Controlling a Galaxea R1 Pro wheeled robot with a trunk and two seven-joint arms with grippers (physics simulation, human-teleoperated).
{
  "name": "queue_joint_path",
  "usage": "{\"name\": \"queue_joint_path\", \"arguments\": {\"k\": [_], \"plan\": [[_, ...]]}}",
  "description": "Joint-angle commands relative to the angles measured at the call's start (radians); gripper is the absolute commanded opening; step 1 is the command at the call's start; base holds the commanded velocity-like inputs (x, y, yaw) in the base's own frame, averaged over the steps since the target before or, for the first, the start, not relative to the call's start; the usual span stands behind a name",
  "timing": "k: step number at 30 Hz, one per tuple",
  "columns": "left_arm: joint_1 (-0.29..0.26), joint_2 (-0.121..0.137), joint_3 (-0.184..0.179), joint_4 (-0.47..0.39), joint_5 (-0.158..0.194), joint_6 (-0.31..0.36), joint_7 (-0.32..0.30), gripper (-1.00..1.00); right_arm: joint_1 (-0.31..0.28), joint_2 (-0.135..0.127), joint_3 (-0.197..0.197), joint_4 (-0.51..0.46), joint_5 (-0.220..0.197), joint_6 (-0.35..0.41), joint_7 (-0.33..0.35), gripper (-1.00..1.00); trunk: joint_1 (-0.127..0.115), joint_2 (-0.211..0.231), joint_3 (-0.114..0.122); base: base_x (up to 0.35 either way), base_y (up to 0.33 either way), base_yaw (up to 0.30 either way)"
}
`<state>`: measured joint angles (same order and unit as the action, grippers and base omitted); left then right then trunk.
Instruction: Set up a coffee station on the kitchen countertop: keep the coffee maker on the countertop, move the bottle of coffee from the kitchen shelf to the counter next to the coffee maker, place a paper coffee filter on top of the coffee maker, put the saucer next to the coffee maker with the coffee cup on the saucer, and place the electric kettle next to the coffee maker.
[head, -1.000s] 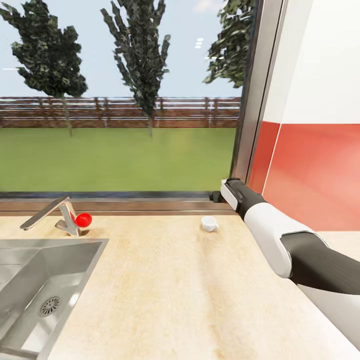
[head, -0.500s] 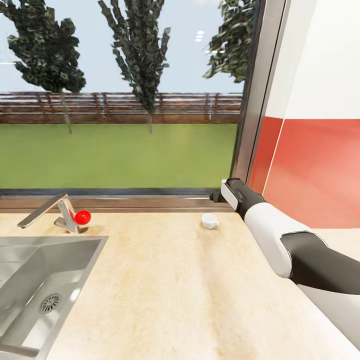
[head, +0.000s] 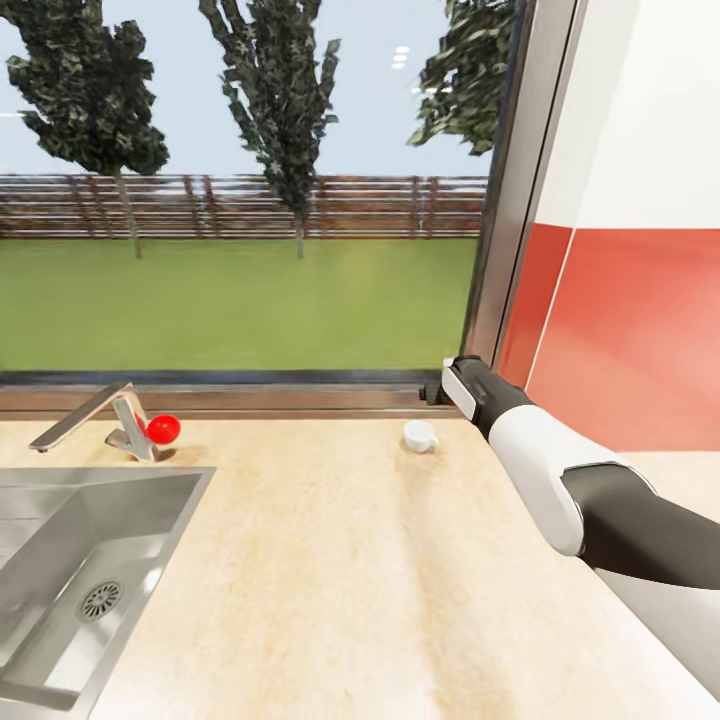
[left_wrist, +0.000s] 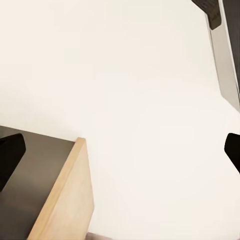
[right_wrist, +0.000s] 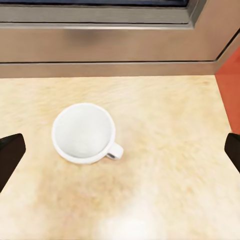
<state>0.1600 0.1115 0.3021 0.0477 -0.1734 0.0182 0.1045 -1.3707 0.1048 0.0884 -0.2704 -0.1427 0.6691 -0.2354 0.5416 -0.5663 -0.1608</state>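
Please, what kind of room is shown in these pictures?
Most likely a home kitchen: a steel sink with a faucet set in a wooden countertop, a coffee cup under a garden window.

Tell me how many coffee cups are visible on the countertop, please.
1. The coffee cup stands upright on the countertop near the window sill, right of the faucet, just ahead of the right gripper. Others may lie outside the views.
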Motion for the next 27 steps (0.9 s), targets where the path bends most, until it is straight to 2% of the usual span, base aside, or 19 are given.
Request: {"name": "queue_joint_path", "arguments": {"k": [1,13,21,27], "plan": [[0.000,0.000,0.008,0.000,-0.011,0.002,0.003,1.00,-0.001,0.000,0.008,-0.001,-0.011,0.004,-0.007,1.00,0.000,-0.001,-0.003,0.000,0.000,0.000],[0.000,-0.001,0.007,0.000,-0.011,0.002,0.003,1.00,-0.001,-0.019,0.011,-0.001,-0.010,0.004,-0.007,1.00,0.000,-0.001,-0.022,0.000,0.000,0.000],[0.000,-0.006,0.008,0.000,-0.011,0.002,0.004,1.00,0.003,-0.021,0.014,0.010,-0.009,0.002,-0.006,1.00,0.000,-0.001,-0.034,0.000,0.000,0.000],[0.001,-0.009,0.006,0.000,-0.011,0.002,0.003,1.00,0.042,-0.021,0.013,0.014,-0.009,-0.065,-0.005,1.00,0.000,-0.001,-0.044,0.000,0.000,0.000]]}}
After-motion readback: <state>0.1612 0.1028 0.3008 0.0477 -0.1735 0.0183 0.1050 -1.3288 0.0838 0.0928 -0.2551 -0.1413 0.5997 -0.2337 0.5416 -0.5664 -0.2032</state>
